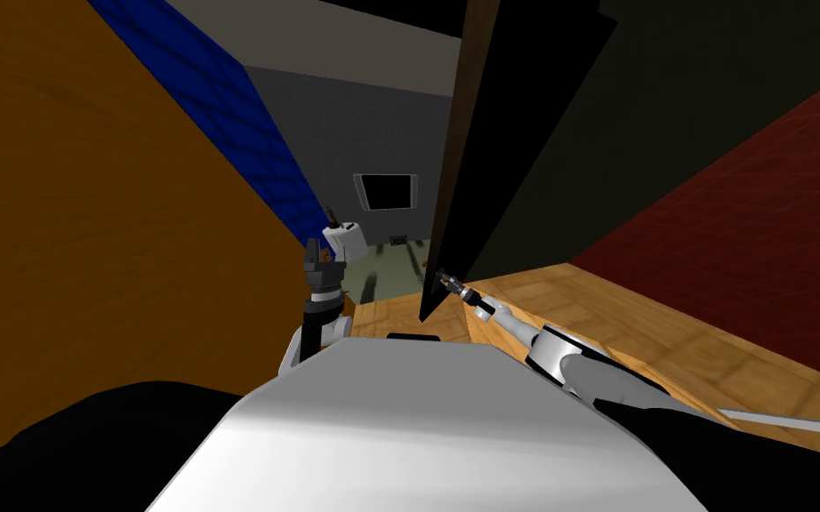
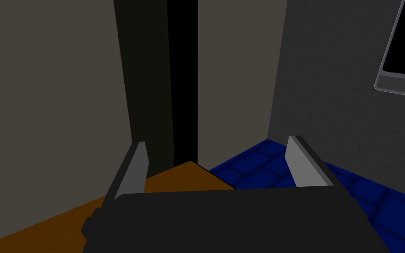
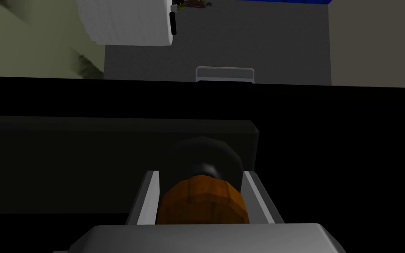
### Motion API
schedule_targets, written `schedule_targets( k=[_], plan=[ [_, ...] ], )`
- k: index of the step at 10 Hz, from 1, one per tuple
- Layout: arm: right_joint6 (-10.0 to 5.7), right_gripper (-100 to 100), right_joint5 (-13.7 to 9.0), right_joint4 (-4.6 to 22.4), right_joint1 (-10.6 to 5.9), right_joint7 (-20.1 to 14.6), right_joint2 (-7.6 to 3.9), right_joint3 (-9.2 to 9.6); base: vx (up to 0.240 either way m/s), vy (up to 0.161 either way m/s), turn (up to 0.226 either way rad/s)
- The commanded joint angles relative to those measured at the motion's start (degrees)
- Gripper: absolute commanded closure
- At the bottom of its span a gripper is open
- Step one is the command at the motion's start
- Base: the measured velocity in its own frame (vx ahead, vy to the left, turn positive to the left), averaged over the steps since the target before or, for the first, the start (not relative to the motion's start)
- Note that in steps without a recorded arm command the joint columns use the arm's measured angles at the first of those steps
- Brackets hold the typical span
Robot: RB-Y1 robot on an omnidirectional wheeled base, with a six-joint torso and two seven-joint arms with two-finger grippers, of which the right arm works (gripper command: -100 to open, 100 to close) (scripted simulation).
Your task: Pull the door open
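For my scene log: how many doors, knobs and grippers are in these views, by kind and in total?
door: 1
knob: 1
grippers: 2 (left gripper open, right gripper shut on the knob)
Total: 4

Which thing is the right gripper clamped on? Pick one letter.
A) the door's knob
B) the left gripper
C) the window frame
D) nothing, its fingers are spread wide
A: in the right wrist view the right gripper has its fingers pressed against both sides of the brown knob, which sticks out of the dark door.
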Motion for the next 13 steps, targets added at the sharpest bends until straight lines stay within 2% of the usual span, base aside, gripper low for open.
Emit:
schedule_targets(
  k=[1, 4, 7, 8, 13],
  plan=[
    [-1.11, 100, 0.07, 0.64, 0.01, -0.30, -0.45, 0.60, -0.133, -0.211, 0.121],
    [-3.57, 100, 0.15, 2.18, -0.63, -1.05, -1.02, 1.80, -0.137, -0.199, 0.137],
    [-5.18, 100, 0.20, 3.18, -1.05, -1.53, -1.39, 2.58, -0.114, -0.188, 0.112],
    [-4.71, 100, 0.28, 2.96, -0.82, -1.36, -1.21, 2.56, -0.042, -0.071, 0.016],
    [-6.23, 100, 0.64, 4.22, -2.00, -1.86, -0.74, 4.02, -0.116, -0.189, 0.115]
  ],
)
